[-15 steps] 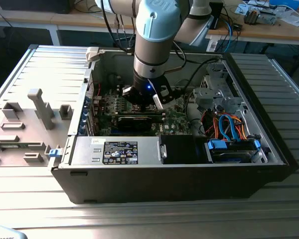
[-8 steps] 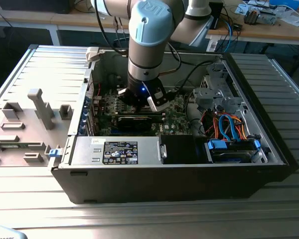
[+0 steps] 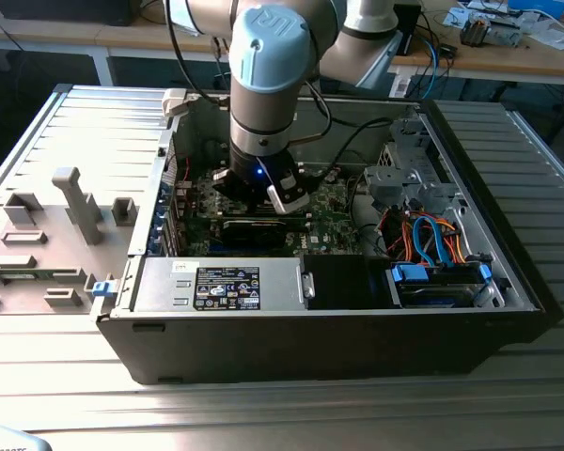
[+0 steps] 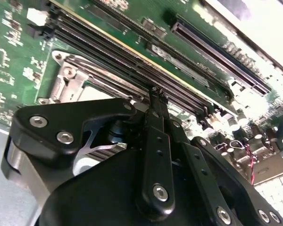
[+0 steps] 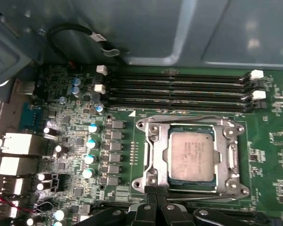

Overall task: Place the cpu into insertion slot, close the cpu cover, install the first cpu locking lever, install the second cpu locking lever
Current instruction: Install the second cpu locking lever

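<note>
Black linkage and finger hardware of the gripper (image 4: pixel 153 94) sits closest to the lens in the second wrist view, its jaws pressed together into one narrow tip with nothing pinched between them. That tip bears against the edge of the socket frame, which suits pushing a thin wire part rather than grasping one.

Going down in size: the grey bench (image 3: pixel 282 404) carries the open computer case (image 3: pixel 357 329) across the middle of the exterior view, and the robot arm (image 3: pixel 268 85) drops into it from the upper centre, wrist low over the board. The green motherboard (image 5: pixel 61 117) shows in both wrist views, with four long memory slots (image 5: pixel 179 92) running across the upper middle of the first wrist view.

Lower right of centre in that view lies the insertion slot (image 5: pixel 153 129). The cpu cover (image 5: pixel 224 155) appears folded down flat around the chip. The cpu (image 5: pixel 192 155) sits seated in the cover's window, silver top up. A thin locking lever (image 5: pixel 198 120) runs along the socket's upper side, and another wire (image 5: pixel 193 203) lies along the lower edge, just beside the closed tip. Whether either lever is hooked cannot be told.
</note>
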Robot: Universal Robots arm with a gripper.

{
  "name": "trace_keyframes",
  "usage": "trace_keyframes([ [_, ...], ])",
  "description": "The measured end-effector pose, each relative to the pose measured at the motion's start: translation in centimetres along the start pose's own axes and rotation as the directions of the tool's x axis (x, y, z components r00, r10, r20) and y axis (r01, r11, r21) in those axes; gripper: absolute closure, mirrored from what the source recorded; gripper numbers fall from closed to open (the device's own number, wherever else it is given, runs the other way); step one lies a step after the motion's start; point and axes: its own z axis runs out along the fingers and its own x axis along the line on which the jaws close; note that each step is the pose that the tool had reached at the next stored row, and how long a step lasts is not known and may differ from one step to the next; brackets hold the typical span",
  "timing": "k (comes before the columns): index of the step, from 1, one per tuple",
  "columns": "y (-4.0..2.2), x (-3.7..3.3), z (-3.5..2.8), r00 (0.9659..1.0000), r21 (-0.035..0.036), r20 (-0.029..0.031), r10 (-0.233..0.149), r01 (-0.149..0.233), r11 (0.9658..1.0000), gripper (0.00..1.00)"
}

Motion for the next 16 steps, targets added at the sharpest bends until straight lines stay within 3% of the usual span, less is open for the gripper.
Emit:
trace_keyframes([
  [7,-0.01,1.15,0.44,1.0000,-0.0160,-0.0004,-0.007,0.007,0.9998,0.89],
  [16,-0.03,1.44,0.62,0.9987,-0.0165,-0.0096,-0.050,0.050,0.9986,0.89],
])
